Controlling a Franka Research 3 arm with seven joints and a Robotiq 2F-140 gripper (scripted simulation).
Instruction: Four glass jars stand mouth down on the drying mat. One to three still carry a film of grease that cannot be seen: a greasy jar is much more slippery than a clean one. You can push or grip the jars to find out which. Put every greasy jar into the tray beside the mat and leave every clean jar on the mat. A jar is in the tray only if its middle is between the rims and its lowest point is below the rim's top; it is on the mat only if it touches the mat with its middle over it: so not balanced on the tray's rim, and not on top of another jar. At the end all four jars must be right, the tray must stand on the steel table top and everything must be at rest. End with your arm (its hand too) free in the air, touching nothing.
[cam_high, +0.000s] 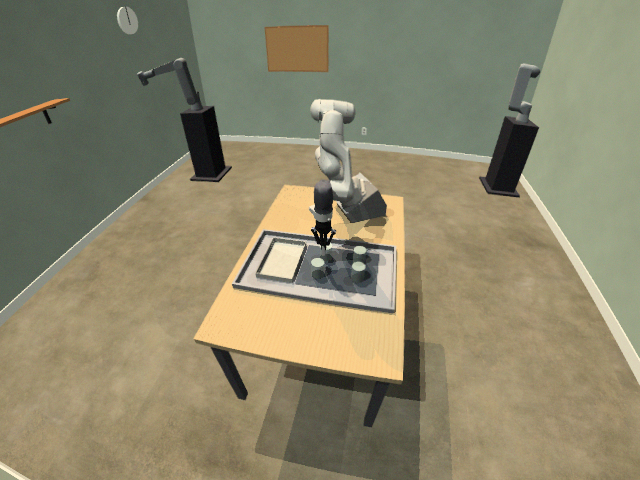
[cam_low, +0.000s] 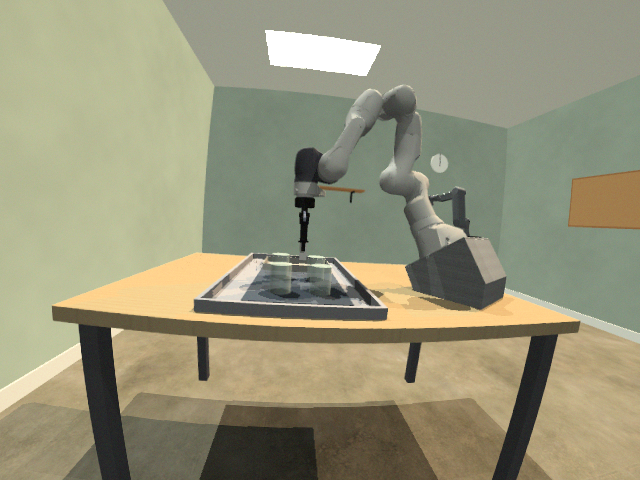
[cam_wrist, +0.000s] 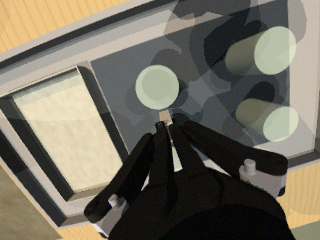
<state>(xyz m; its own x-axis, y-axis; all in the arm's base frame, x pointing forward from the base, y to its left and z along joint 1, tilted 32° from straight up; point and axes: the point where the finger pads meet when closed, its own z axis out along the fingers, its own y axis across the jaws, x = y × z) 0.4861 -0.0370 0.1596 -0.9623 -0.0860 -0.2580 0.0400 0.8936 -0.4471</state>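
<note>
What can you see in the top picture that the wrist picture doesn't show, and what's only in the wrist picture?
Only the top view shows the brown board, the clock and the robot's big white arm.

Only the wrist view gives a close look straight down past the gripper, with its shut fingertips seen from above.

Both show the cream-floored tray, the dark mat and glass jars; the top view's fourth jar is mostly hidden behind the gripper.
</note>
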